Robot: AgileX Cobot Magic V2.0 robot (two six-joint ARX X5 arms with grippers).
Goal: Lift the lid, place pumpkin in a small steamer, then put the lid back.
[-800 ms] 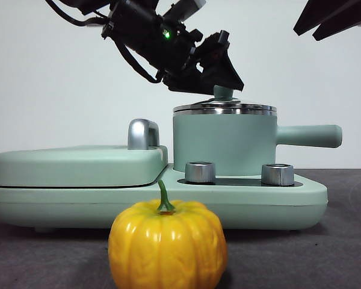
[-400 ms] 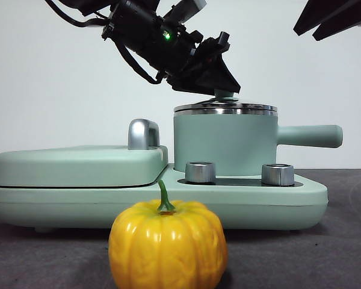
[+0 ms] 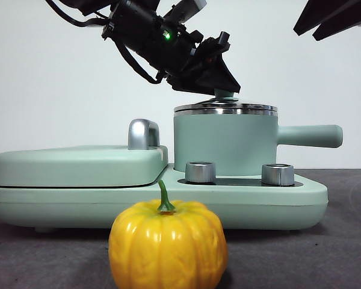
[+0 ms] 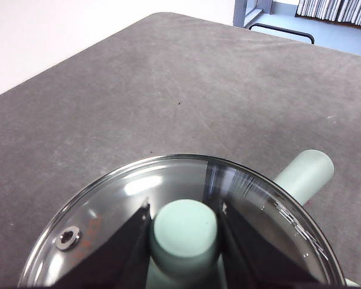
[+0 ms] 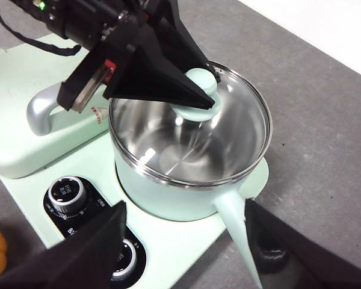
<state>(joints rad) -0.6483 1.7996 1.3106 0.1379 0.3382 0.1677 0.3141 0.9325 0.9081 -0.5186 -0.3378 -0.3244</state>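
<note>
The lid lies on the small steamer, a mint-green pot on the appliance base with its handle pointing right. My left gripper reaches down from the upper left and is shut on the lid's mint-green knob; the jaws press both sides of it. The right wrist view shows the same grip over the lid and steamer. The pumpkin stands on the table in front of the base. My right gripper is open and empty, high above the base.
The wide mint-green appliance base has two silver knobs at its front. A flat mint-green cover with a chrome handle lies left of the pot. Grey table surrounds the base.
My left gripper has closed on the knob. The lid, pot and pumpkin have not moved.
</note>
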